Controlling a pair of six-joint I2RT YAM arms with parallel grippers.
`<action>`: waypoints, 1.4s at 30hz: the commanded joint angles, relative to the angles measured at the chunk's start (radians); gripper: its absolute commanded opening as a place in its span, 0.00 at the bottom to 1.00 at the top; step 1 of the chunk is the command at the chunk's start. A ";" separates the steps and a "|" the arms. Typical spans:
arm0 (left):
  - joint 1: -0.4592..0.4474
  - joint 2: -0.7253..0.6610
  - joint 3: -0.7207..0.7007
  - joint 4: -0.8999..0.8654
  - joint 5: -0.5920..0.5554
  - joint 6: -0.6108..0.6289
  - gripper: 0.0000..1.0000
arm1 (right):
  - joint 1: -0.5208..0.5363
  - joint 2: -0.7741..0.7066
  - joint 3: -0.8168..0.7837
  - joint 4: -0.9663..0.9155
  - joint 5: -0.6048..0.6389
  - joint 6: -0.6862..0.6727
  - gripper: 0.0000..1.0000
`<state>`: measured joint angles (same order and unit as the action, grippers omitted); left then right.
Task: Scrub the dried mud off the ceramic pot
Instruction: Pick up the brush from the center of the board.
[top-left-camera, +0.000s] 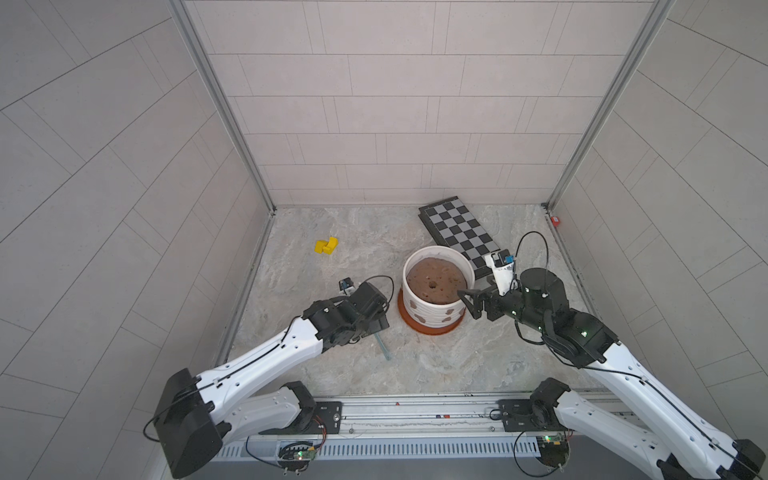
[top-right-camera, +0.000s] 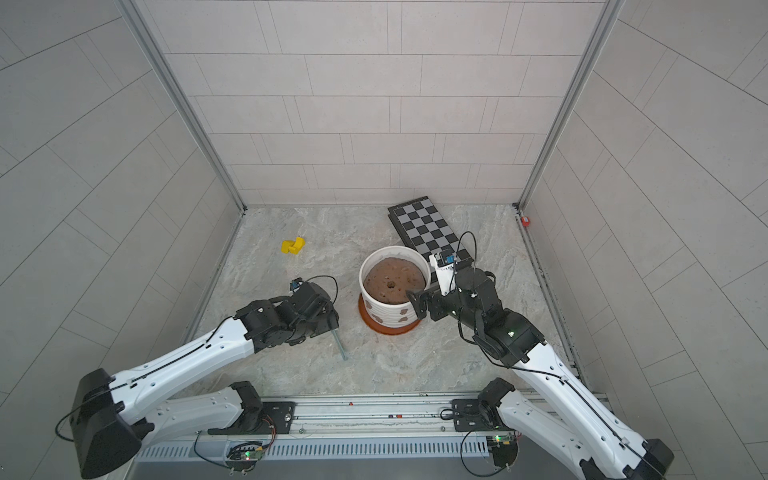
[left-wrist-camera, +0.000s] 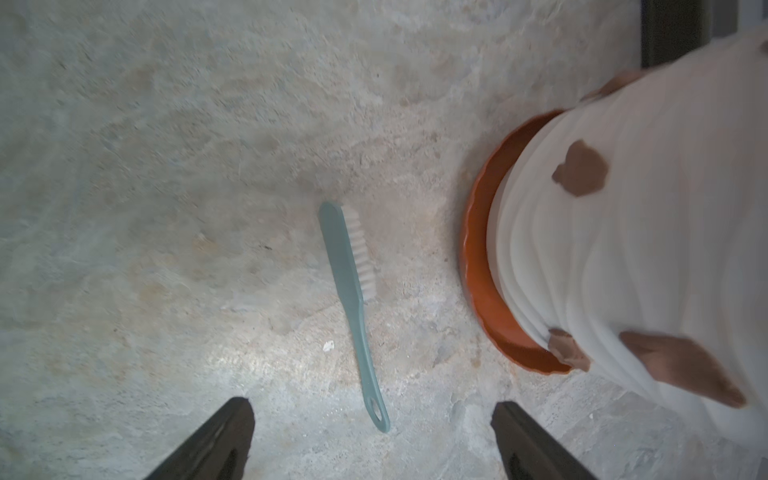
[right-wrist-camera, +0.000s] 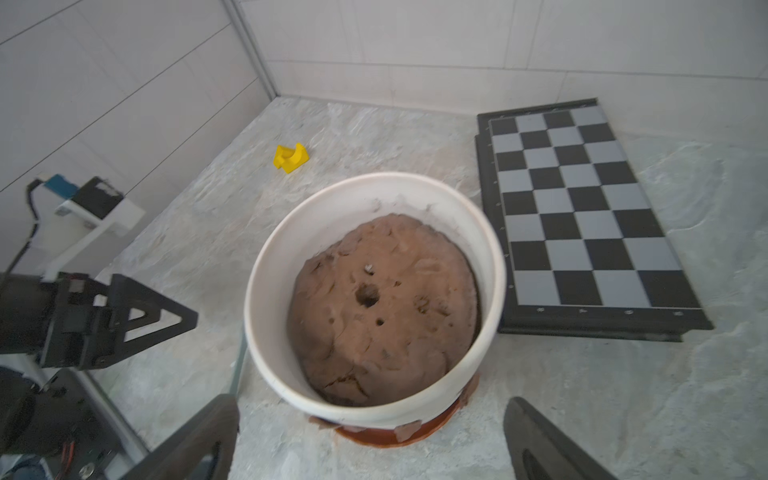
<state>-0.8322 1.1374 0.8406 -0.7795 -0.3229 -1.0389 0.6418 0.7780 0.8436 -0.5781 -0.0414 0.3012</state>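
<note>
Tabletop: ceramic pot holding brown soil sits in orange saucer; left gripper, right gripper wide, empty

legible text: none in any view
left wrist camera mount: small grey sticker on the white bracket, print too blurred to read
right wrist camera mount: faint dark line of print in a top view, too small to read
base rail: tiny red and blue marks, no characters made out
chessboard: border print, if any, cannot be made out
</note>
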 joint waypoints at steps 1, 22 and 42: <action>-0.035 0.063 -0.018 0.013 -0.005 -0.091 0.88 | 0.064 -0.004 0.008 -0.068 0.033 0.048 1.00; -0.027 0.351 -0.019 0.171 -0.032 -0.089 0.55 | 0.344 -0.027 -0.159 0.009 0.144 0.158 1.00; -0.019 0.434 -0.054 0.228 0.020 -0.085 0.18 | 0.433 0.010 -0.206 0.070 0.161 0.192 1.00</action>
<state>-0.8574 1.5543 0.8078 -0.5491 -0.3138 -1.1267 1.0557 0.7826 0.6502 -0.5419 0.1127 0.4812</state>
